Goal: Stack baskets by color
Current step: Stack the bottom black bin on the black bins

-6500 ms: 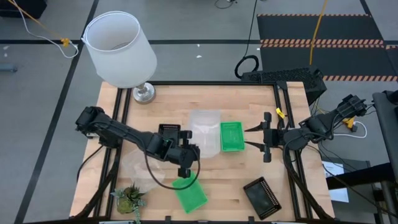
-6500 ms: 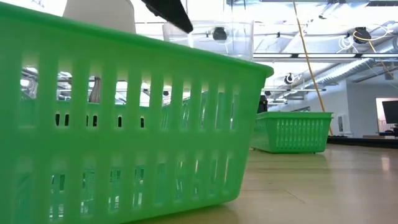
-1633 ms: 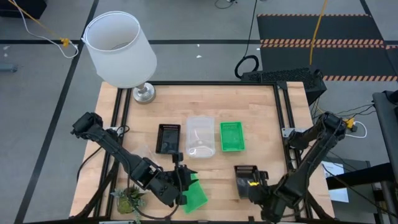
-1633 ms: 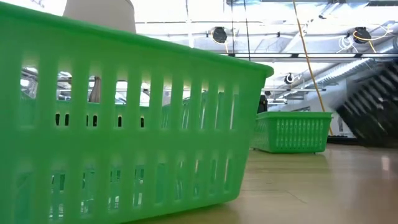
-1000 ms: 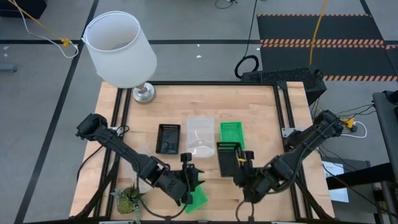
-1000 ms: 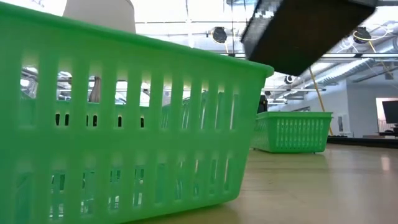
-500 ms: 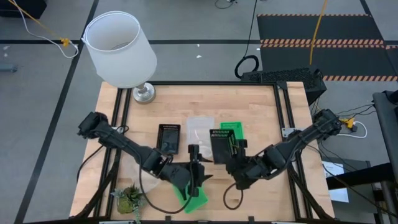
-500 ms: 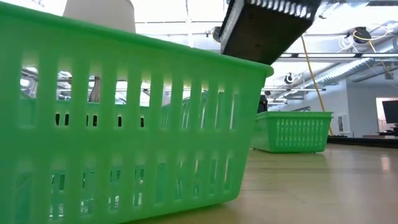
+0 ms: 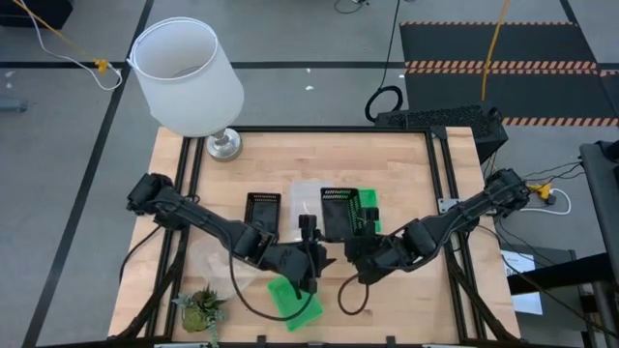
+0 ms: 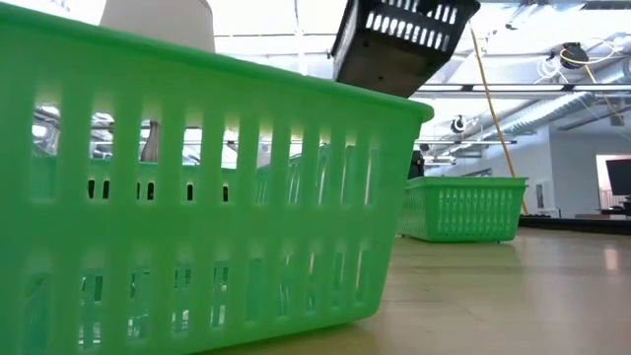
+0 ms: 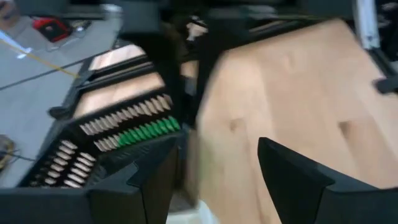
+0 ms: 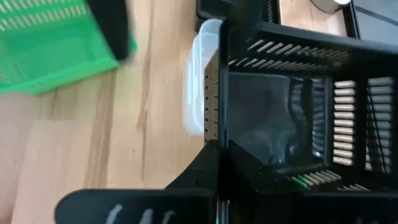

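Observation:
My right gripper is shut on a black mesh basket, held in the air over the table's middle, partly above a green basket. In the low view the black basket hangs tilted. Just left of it, my left gripper stands open with nothing between its fingers. A clear basket and a second black basket sit on their bases side by side. Another green basket sits near the front edge. My right gripper holds the black basket by its near end wall, coming at it from the table's near right side and slanting down. Dark fingers against dark mesh hide the exact hold. The basket is lifted clear of the table, open side up and tilted.
A big white lampshade on a metal foot stands at the far left corner. A small green plant sits at the near left corner. Bare wood lies at the right and the near right of the table.
My right gripper has carried the black basket from the near right toward the far edge and the left, up over the table's middle, turning it. My left gripper has risen a little and shifted slightly right by the front green basket; that basket stays on the table.

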You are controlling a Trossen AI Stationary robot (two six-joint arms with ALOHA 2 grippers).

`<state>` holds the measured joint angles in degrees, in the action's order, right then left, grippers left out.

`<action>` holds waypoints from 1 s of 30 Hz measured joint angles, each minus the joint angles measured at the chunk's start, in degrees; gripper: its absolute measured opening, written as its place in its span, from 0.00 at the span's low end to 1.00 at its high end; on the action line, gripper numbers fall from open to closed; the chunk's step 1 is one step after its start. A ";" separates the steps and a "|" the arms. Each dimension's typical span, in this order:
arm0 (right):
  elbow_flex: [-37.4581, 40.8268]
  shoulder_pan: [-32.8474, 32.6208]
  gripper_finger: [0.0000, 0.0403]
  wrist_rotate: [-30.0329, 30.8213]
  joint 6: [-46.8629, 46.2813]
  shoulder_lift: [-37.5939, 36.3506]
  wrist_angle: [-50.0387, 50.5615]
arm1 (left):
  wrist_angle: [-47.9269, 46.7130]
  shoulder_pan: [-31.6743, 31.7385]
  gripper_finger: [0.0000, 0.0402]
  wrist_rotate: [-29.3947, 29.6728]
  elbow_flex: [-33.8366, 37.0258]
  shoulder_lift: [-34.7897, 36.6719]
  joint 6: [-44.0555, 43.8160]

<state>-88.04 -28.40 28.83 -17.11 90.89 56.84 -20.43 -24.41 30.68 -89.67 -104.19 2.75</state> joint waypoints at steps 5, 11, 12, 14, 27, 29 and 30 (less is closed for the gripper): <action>1.10 0.31 0.02 0.00 2.61 0.01 -2.45 | -0.69 0.86 0.55 1.35 0.00 -1.23 0.15; 1.10 0.31 0.02 1.47 4.55 0.01 -3.52 | -1.43 1.54 0.54 2.42 0.00 -1.41 0.06; 1.10 0.31 0.02 1.47 4.60 0.03 -3.46 | -1.79 1.56 0.52 2.46 0.00 -1.41 -0.32; 1.10 0.31 0.03 2.02 4.69 0.02 -3.52 | -2.74 1.56 0.47 2.70 0.00 -1.42 -1.19; 1.10 -0.15 0.03 2.78 9.55 0.03 -7.35 | -6.96 1.84 0.08 2.08 -0.02 -1.44 -1.83; 1.12 -0.20 0.03 2.76 11.57 0.03 -7.76 | -7.05 1.84 0.03 2.08 -0.02 -1.44 -1.43; 1.30 -0.40 0.04 2.88 11.90 0.03 -8.32 | -7.07 1.84 0.02 1.97 -0.02 -1.44 -1.31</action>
<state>-86.74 -28.80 31.71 -5.21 90.91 48.52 -27.50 -22.57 32.65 -89.69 -105.62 1.45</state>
